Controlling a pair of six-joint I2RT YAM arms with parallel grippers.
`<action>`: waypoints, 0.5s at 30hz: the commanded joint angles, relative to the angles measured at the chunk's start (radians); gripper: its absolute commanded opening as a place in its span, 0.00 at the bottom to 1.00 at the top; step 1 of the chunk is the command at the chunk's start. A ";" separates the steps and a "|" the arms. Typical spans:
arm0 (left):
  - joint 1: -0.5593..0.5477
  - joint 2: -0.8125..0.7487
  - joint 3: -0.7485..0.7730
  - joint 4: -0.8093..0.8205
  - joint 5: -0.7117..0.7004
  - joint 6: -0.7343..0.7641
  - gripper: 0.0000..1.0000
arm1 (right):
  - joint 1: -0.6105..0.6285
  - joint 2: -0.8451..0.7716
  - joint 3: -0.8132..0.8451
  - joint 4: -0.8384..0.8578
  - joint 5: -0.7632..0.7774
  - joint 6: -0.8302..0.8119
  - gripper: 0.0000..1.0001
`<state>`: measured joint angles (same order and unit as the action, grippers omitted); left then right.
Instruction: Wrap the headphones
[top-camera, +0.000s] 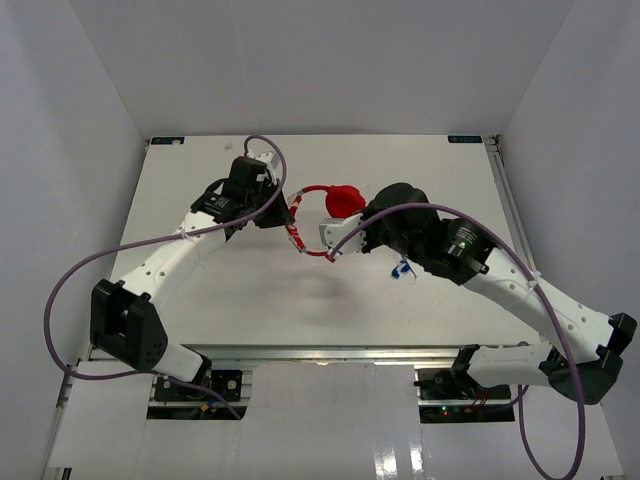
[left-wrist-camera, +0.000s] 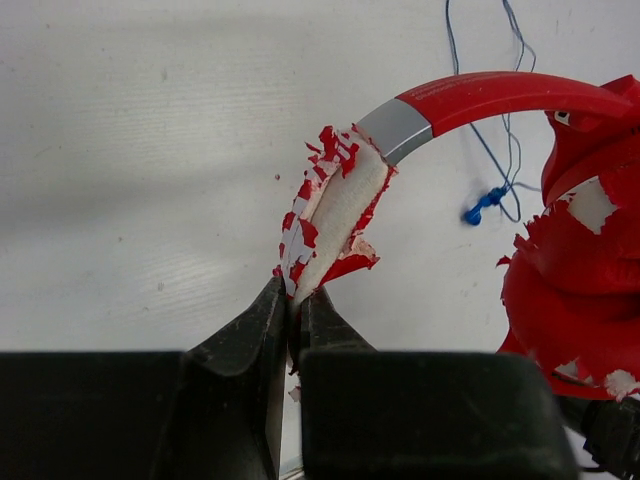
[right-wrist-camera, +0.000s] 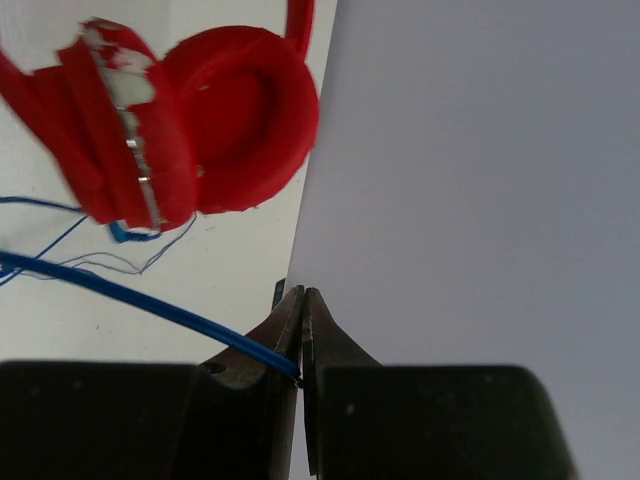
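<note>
The red headphones (top-camera: 335, 203) are held up above the middle of the white table (top-camera: 230, 300). My left gripper (left-wrist-camera: 296, 293) is shut on the peeling red-and-white padding of the headband (left-wrist-camera: 340, 205), seen from above at the band's left side (top-camera: 283, 220). One cup (left-wrist-camera: 580, 290) sits to the right of it. My right gripper (right-wrist-camera: 303, 292) is shut on the thin blue cable (right-wrist-camera: 120, 290), which runs off to the left below both cups (right-wrist-camera: 230, 130). A blue tip (left-wrist-camera: 483, 205) lies on the table beside the cup. From above, the right fingers are hidden under the wrist.
Thick purple robot cables (top-camera: 55, 300) loop off both arms, one arching over the right forearm (top-camera: 470, 222). White enclosure walls (top-camera: 60, 120) close in the table on three sides. A short blue piece of cable (top-camera: 403, 270) shows under the right arm.
</note>
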<state>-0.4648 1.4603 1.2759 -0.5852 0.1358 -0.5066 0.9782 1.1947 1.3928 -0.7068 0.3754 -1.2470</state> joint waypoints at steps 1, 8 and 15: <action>0.000 -0.115 -0.068 0.069 0.135 0.106 0.00 | 0.003 0.048 0.083 0.119 0.083 -0.050 0.08; 0.000 -0.228 -0.214 0.140 0.279 0.212 0.00 | -0.011 0.107 0.086 0.105 0.028 -0.005 0.08; -0.002 -0.286 -0.271 0.175 0.350 0.213 0.00 | -0.018 0.168 0.176 0.022 -0.122 0.114 0.08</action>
<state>-0.4658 1.2356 1.0082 -0.5072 0.3717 -0.2921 0.9639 1.3409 1.4812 -0.6597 0.3507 -1.2234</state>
